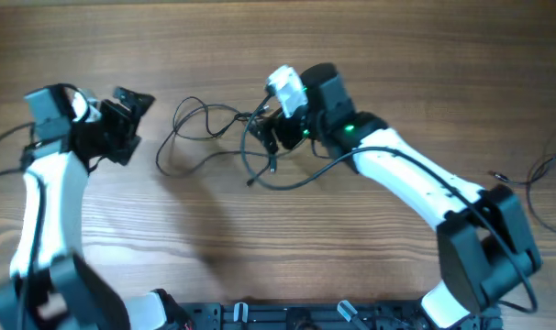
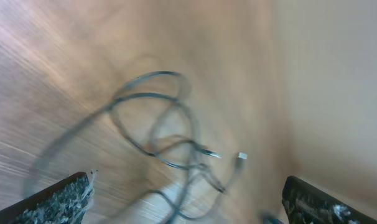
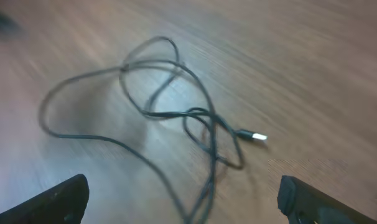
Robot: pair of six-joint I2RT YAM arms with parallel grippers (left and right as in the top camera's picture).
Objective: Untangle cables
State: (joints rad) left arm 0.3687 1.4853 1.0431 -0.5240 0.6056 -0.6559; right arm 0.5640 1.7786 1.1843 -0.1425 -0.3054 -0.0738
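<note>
**Two arms close on a knot of wire.** A wooden bench (image 1: 260, 247) carries a tangle of thin black cables (image 1: 214, 137), lying flat near its middle between two white-and-black arms.

The right arm (image 1: 416, 179) reaches in from the right side and holds the right gripper (image 1: 276, 136) directly over the tangle's right end. It appears lined up to come down on a strand. The left arm (image 1: 49, 192) holds the left gripper (image 1: 127, 115) just beside the left-hand loops and apart from them. It seems placed to take the opposite side, so that the two could draw the wires apart.

Both sets of jaws stand wide open and grip nothing. Each wrist view, the left one blurred, shows the wires lying on the bench in the gap between the fingers, untouched.

The tangle's long axis runs left to right across the bench. Its broad, loose loops lie toward the left arm, and its tight crossings lie under the right gripper. One free end juts out of those crossings. Its small pale plug (image 3: 258, 136) lies flat and points away from the knot, toward the right of the right wrist view.
</note>
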